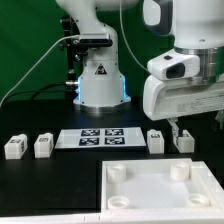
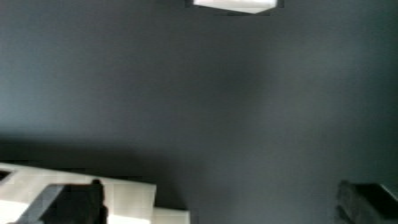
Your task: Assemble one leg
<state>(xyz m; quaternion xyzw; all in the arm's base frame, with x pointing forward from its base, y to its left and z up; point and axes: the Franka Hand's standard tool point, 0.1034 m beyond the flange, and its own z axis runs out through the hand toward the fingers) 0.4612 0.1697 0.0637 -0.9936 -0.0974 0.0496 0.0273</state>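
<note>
Several small white legs with tags stand in a row on the black table: two at the exterior view's left (image 1: 13,147) (image 1: 43,145) and two at the right (image 1: 155,140) (image 1: 183,141). My gripper (image 1: 180,128) hangs just above the rightmost leg, not touching it. In the wrist view the gripper (image 2: 214,208) is open and empty, with one dark finger (image 2: 63,206) at one edge and the other finger (image 2: 374,200) far from it. A white block (image 2: 237,5) shows at the far edge of that view. A white surface (image 2: 134,200) lies behind one finger.
The marker board (image 1: 98,137) lies between the two pairs of legs. A large flat white panel (image 1: 150,195) with round corner sockets lies at the front. The robot base (image 1: 98,85) stands at the back centre.
</note>
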